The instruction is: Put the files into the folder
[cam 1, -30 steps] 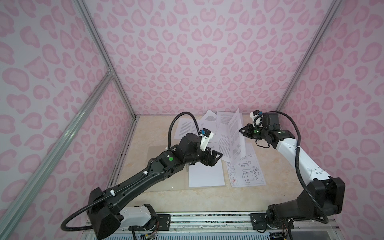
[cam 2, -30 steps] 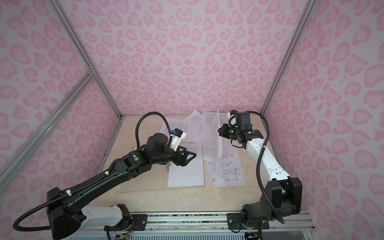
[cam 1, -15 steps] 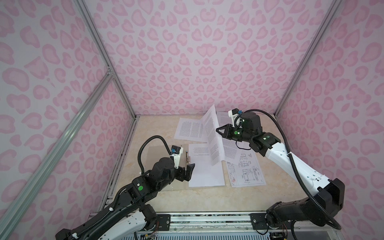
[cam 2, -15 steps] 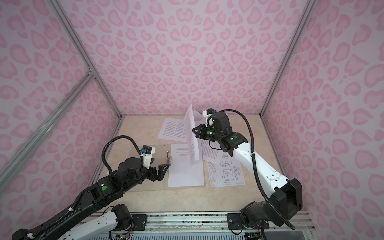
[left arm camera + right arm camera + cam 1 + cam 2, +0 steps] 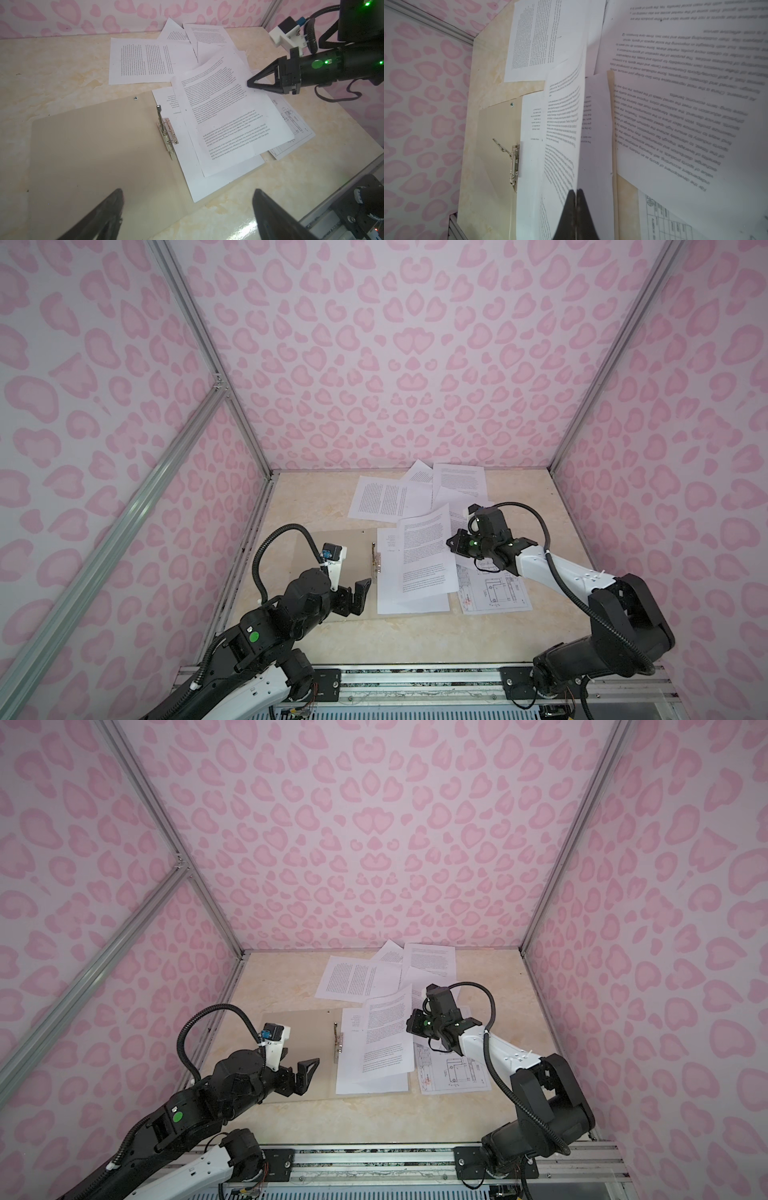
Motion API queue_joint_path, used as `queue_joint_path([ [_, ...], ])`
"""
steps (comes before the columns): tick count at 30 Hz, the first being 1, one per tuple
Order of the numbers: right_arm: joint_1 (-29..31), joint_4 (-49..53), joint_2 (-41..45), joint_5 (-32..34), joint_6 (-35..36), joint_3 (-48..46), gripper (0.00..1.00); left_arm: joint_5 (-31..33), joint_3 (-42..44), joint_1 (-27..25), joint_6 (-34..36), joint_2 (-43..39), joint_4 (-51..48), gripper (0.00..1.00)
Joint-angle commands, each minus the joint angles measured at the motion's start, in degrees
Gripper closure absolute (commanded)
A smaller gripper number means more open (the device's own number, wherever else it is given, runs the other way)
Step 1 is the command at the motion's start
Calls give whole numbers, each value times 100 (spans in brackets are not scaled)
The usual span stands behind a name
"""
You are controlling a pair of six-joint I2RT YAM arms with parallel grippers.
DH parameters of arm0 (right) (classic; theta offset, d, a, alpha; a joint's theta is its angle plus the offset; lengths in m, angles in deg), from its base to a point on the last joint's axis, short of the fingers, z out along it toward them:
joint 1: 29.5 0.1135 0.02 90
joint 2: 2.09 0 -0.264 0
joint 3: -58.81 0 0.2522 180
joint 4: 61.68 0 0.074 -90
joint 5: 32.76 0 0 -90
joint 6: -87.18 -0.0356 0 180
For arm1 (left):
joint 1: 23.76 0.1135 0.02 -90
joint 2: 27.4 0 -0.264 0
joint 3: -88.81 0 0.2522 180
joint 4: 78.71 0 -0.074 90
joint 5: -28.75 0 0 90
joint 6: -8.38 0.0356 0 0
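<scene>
The thin beige-grey cardboard folder [image 5: 83, 145] lies open on the cream table [image 5: 62, 72], holding one white text sheet [image 5: 218, 182] beside its metal spine clip [image 5: 167, 133]. The right gripper [image 5: 249, 83] is clamped on a second white printed sheet [image 5: 228, 116] (legible: "sports industry") tilted above it. The left gripper [image 5: 187, 193] has its jaws apart, empty.

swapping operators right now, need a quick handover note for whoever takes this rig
Left gripper: open, empty, over the folder's left flap.
Right gripper: shut on the top sheet, over the folder's right half.
Done: bottom sheet lies in the open folder, beside the clip.
To do: release the top sheet, then file the drawing sheet beside the folder and the back sheets.
</scene>
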Motion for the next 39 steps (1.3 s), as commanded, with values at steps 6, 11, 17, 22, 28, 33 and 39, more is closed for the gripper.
queue_joint_path([
  [6, 157, -810, -294, 143, 59, -188, 100, -482, -98, 12, 96, 191, -254, 3],
  [11, 282, -796, -363, 128, 165, -179, 100, -563, -43, 12, 187, 370, -206, 2],
  [17, 333, -668, -326, 7, 442, -206, 100, -563, 31, 7, 216, 329, -133, 2],
  [22, 332, -379, -397, -237, 907, -39, 100, -579, 73, 7, 209, 273, -115, 2],
  [28, 335, -309, -414, -404, 1265, -17, 100, -562, 68, 12, 219, 282, -107, 2],
  [33, 336, -394, -530, -543, 1286, 8, 100, -558, 76, 9, 220, 291, -101, 2],
  [39, 353, -448, -668, -571, 1311, 33, 100, -545, 83, 13, 223, 299, -94, 3],
])
